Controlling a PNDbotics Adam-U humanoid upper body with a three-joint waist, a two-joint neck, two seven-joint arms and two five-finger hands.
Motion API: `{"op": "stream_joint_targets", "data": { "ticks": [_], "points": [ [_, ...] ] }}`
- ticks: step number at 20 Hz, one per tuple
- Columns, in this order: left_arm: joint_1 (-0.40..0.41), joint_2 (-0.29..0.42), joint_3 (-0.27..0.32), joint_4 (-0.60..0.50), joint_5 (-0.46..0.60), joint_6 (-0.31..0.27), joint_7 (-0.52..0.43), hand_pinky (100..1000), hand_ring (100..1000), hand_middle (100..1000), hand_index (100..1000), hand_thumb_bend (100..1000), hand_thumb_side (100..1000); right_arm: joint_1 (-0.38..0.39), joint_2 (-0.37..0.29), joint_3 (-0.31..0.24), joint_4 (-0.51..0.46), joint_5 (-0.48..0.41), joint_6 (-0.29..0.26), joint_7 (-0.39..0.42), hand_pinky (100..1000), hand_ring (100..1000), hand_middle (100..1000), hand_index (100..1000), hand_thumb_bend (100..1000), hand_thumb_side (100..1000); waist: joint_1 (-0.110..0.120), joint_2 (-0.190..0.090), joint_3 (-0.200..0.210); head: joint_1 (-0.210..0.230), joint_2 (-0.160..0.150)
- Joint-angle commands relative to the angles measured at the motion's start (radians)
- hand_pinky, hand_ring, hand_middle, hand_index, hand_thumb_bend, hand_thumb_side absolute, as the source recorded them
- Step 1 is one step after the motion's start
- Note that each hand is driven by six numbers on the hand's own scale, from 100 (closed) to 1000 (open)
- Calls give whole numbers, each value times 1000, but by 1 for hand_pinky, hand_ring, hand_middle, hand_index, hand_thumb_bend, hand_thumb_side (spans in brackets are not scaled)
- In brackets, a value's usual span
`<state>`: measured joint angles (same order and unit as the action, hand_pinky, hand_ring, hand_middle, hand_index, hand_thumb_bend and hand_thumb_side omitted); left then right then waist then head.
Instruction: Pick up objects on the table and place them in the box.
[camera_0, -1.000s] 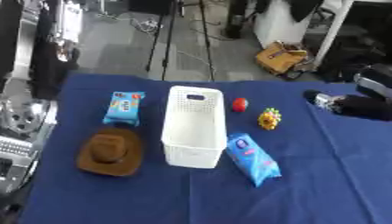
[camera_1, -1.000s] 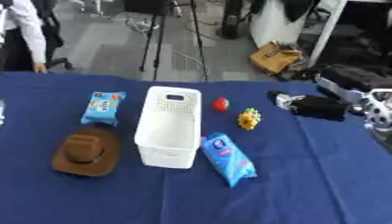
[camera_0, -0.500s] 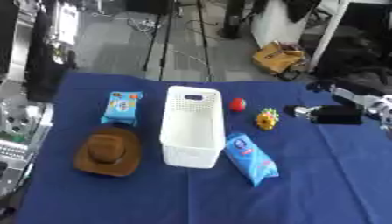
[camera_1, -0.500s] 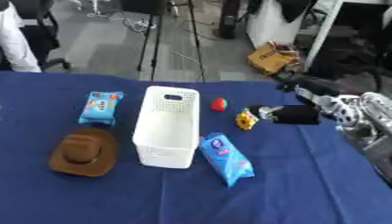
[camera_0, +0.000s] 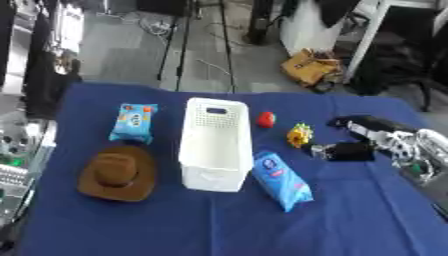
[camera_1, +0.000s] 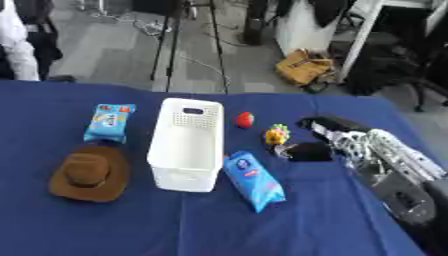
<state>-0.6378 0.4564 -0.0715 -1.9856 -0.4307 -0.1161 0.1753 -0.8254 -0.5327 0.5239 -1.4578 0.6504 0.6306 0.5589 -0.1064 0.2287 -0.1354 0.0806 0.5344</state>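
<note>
A white slotted box (camera_0: 215, 144) stands mid-table, empty inside. Left of it lie a brown hat (camera_0: 116, 172) and, further back, a blue snack packet (camera_0: 133, 121). A second blue packet (camera_0: 282, 180) lies against the box's right front corner. Behind it are a small red object (camera_0: 265, 119) and a yellow toy (camera_0: 300, 134). My right hand (camera_0: 352, 151) reaches in from the right, low over the cloth just right of the yellow toy. It is open, with the thumb (camera_0: 350, 121) spread apart from the fingers, and holds nothing.
The blue cloth covers the table (camera_0: 219, 225). Grey metal parts (camera_0: 12, 167) show at the left edge. Beyond the far edge are tripod legs, a tan bag (camera_0: 311, 70) on the floor and chairs.
My right hand has moved lower beside the yellow toy. The objects on the table have not moved.
</note>
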Motion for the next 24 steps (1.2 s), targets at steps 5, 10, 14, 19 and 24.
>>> {"op": "stream_joint_targets", "data": {
  "ticks": [5, 10, 14, 19, 24],
  "points": [
    [-1, 8, 3, -14, 6, 1, -7, 1000, 1000, 973, 1000, 100, 1000, 25, 67, -48, 15, -11, 34, -19, 961, 1000, 971, 1000, 613, 834, -15, -30, -13, -5, 10],
    [5, 7, 5, -14, 8, 3, -7, 1000, 1000, 964, 1000, 100, 1000, 50, 134, -84, 28, -19, 46, -71, 958, 1000, 1000, 1000, 624, 846, -22, -33, -20, -3, 10],
    [6, 5, 5, -14, 9, 3, -8, 1000, 1000, 959, 1000, 100, 1000, 50, 166, -85, 68, -14, 50, -88, 944, 1000, 978, 1000, 566, 872, -26, -34, -19, -7, 15],
    [10, 5, 6, -14, 10, 5, -8, 1000, 1000, 959, 1000, 100, 1000, 50, 178, -91, 100, 5, 36, -106, 927, 1000, 939, 1000, 584, 864, -26, -31, -19, -8, 17],
    [8, 2, 5, -14, 12, 5, -12, 1000, 1000, 951, 1000, 100, 1000, 51, 202, -95, 133, 3, 26, -111, 932, 1000, 1000, 1000, 651, 811, -25, -30, -19, -11, 19]
  ]
}}
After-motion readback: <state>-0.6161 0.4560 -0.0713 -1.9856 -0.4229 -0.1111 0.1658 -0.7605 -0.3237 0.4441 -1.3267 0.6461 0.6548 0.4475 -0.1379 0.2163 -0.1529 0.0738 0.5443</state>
